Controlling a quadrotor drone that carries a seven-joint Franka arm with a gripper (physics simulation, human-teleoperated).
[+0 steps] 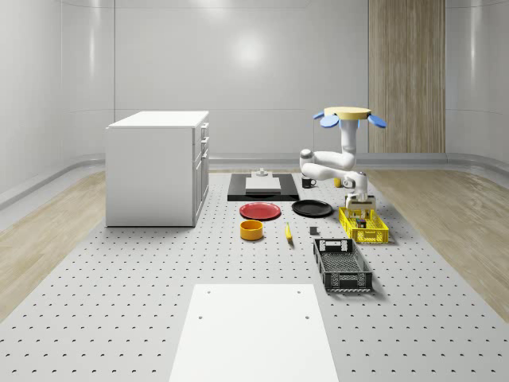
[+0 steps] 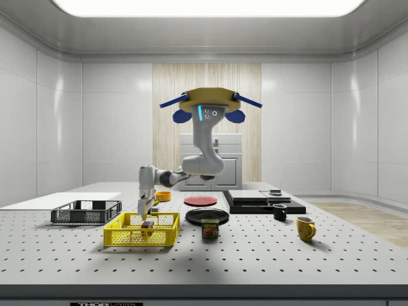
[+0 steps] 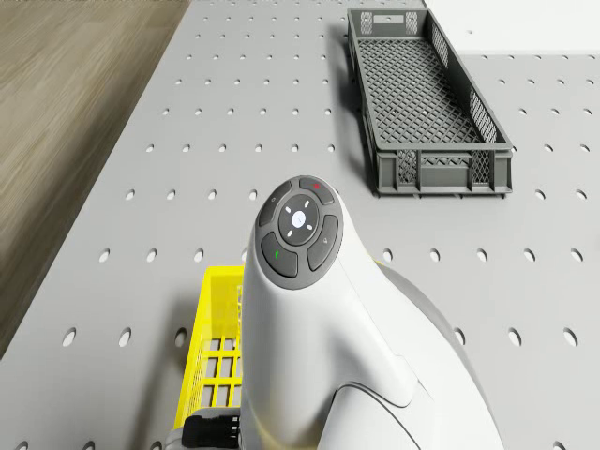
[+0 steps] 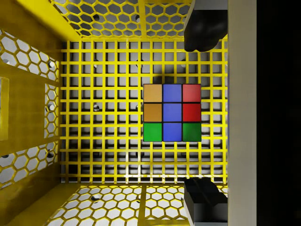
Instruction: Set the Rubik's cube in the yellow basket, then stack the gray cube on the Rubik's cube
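Yellow plastic-mesh basket [image 4: 28, 94] is holding the multicoloured Rubik's cube [image 4: 172, 113], which is resting flat on the basket's grid floor, so the first part of the task appears done. In the wrist view the two-finger gripper [image 4: 203, 117] is hanging directly above that cube, its dark fingertips [image 4: 203, 33] standing spread on either side of it, clear of its faces and pinching nothing. The cube is lying square to the fingers, just below them. The small gray cube is not identifiable with confidence; a small dark block [image 1: 313, 231] on the white perforated table [image 1: 119, 270], between the basket and the orange bowl [image 1: 251, 230], may be it. If so, the next reach lies out of the basket toward the whole-scene view's left. The drone [image 2: 208, 104] is hovering above the table beside the basket, its white arm [image 2: 191, 167] bending down and out so the wrist is pointing straight down into the basket.
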